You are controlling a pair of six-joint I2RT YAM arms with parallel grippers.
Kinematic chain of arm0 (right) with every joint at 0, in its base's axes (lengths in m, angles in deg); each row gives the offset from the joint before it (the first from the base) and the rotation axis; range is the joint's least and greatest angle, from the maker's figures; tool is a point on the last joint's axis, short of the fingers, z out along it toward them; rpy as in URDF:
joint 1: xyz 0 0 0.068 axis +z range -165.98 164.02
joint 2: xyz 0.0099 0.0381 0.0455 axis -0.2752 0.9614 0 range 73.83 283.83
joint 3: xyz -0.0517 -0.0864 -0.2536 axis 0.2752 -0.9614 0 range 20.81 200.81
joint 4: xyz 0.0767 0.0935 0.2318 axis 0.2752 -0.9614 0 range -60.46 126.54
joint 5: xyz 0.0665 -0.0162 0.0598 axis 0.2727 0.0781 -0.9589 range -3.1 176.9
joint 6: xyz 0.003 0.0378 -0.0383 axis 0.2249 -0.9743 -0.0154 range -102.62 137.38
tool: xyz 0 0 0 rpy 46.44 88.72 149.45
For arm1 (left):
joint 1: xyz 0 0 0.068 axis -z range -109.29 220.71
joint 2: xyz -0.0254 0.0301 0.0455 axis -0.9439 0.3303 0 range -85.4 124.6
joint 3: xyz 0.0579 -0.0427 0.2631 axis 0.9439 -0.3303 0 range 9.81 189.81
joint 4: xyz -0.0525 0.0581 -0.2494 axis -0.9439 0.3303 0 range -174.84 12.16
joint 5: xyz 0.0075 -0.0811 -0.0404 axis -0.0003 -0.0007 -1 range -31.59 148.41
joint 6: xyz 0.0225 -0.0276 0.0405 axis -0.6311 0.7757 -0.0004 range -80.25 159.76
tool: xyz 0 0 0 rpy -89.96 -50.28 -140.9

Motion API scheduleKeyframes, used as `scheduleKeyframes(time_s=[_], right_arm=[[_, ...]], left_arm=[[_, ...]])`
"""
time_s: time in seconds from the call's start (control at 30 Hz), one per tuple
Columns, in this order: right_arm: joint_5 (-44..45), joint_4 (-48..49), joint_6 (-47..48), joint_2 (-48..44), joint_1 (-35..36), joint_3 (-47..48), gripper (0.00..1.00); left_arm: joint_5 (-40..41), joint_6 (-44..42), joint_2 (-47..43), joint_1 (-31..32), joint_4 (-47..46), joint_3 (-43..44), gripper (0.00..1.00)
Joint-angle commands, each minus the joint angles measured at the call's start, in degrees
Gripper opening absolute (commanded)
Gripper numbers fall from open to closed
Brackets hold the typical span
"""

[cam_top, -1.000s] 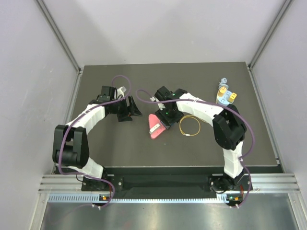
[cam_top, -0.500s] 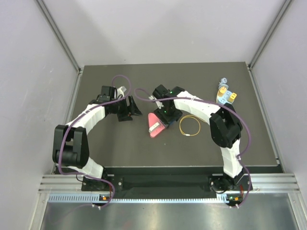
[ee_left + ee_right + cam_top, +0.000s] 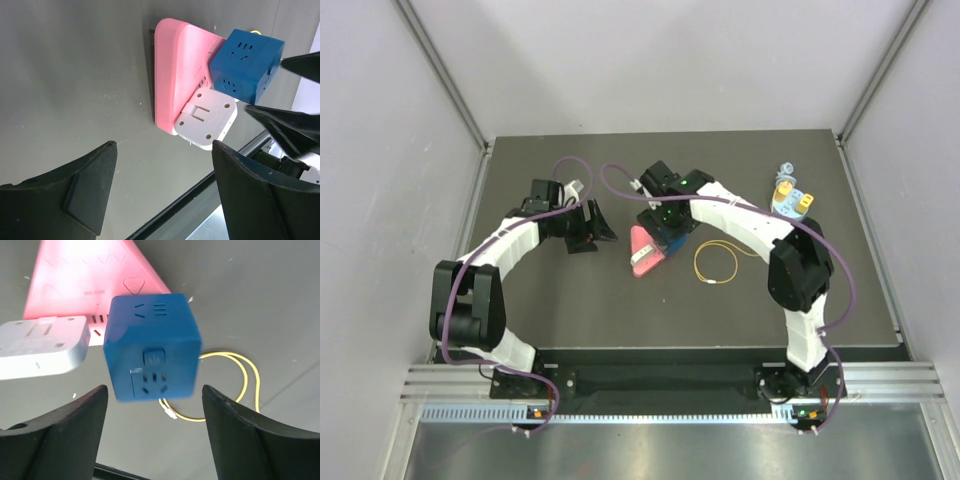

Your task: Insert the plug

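The right arm has drawn back, uncovering the pink power strip (image 3: 642,255) and the blue cube socket (image 3: 667,240) against it. Fingers of the right gripper (image 3: 153,388) and left gripper (image 3: 164,145) are spread and empty. The plug (image 3: 803,203), apparently the blue cube against the strip, lies ungrasped. Next: close the right gripper near it.

I count two claws: my left claw (image 3: 161,150) and right claw (image 3: 154,390). On the table (image 3: 570,310) I see one pink power strip (image 3: 642,256), one blue socket cube (image 3: 150,345), one white adapter (image 3: 207,117), one coiled yellow cable (image 3: 716,262), and at far right two small yellow blocks (image 3: 782,187)
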Motion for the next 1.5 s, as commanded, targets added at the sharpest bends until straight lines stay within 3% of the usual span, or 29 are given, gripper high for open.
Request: scheduleKeyframes(time_s=[0.0,0.17,0.27,0.3,0.4,0.7,0.97,1.13,1.17,1.23,1.37,1.47], right_arm=[[0.7,2.7,-0.6,-7.0,-0.8,0.2,0.78],[1.2,4.7,-1.8,-11.0,-1.7,-2.5,0.77],[0.9,7.0,-2.4,-12.6,-1.9,-3.5,0.62],[0.9,7.6,-2.5,-12.4,-2.0,-3.5,0.52],[1.0,9.5,-2.7,-10.9,-2.0,-4.0,0.33],[-0.1,14.9,-3.0,-6.2,-2.1,-7.7,0.28],[0.1,15.3,-2.6,-8.2,-2.9,-7.6,0.28],[0.9,13.2,-3.8,-13.9,-2.9,-8.6,0.37],[0.5,13.3,-4.7,-15.2,-2.9,-9.4,0.39],[-1.0,14.7,-5.9,-19.9,-2.9,-13.3,0.46],[-1.8,18.4,-9.8,-32.3,-2.9,-21.1,0.99],[-0.8,19.6,-13.5,-40.4,-2.9,-24.6,1.00]], left_arm=[[-1.2,0.1,-1.6,-0.4,-2.0,1.2,0.81],[-1.6,0.5,-1.7,-0.4,-2.1,1.4,0.81],[-1.6,0.6,-2.3,-0.4,-1.9,1.4,0.81],[-1.6,0.6,-2.6,-0.4,-1.9,1.4,0.81],[-1.6,1.1,-3.1,-0.4,-1.7,1.3,0.81],[-0.9,1.7,-5.3,-0.4,-1.3,0.2,0.81],[-0.2,1.6,-7.6,-0.4,0.8,3.3,0.81],[-0.1,1.2,-9.8,-0.3,2.0,5.6,0.81],[-0.2,1.2,-10.9,-0.3,1.7,5.7,0.94],[-1.2,1.3,-12.5,-0.2,0.2,6.2,0.98],[-3.8,1.5,-18.3,0.4,-4.3,6.1,0.98],[-6.0,-0.5,-22.5,0.9,-6.2,6.5,0.98]])
